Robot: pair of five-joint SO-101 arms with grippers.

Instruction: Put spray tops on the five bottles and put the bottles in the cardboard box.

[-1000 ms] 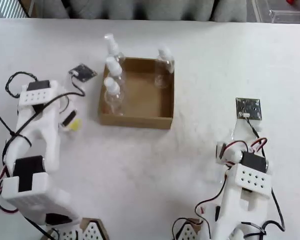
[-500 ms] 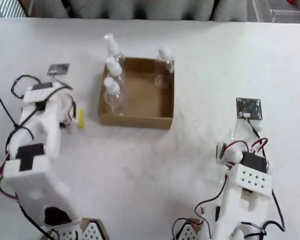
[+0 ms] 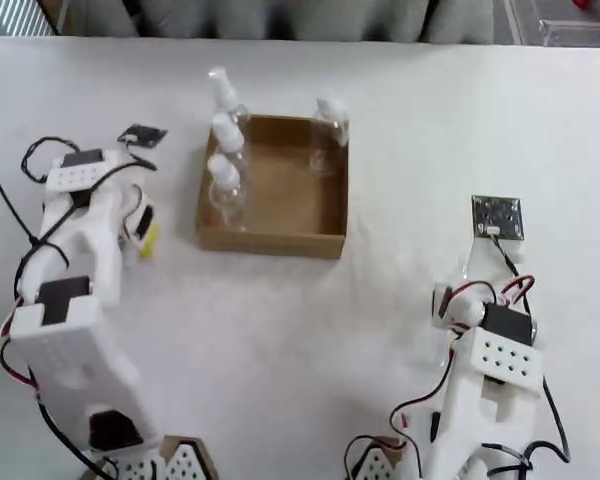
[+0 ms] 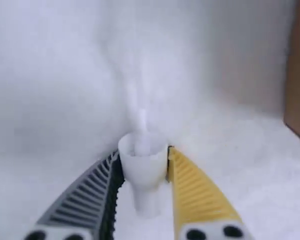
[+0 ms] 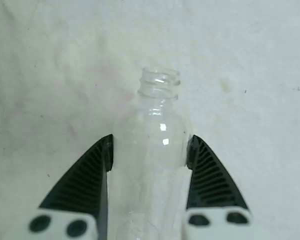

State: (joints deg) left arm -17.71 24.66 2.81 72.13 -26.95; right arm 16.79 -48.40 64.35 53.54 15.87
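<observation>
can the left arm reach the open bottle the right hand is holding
Probably yes: bare table lies between the left hand and the bottle, the cardboard box sits farther back; that hand holds a spray top, though.

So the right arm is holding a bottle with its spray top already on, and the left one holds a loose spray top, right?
No. The bottle in the right gripper has no top: the right wrist view shows its threaded neck bare. The left gripper does hold a loose spray top.

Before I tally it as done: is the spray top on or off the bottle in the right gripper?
Off. The bottle in the right gripper shows a bare threaded neck; the left gripper holds a spray top.
</observation>
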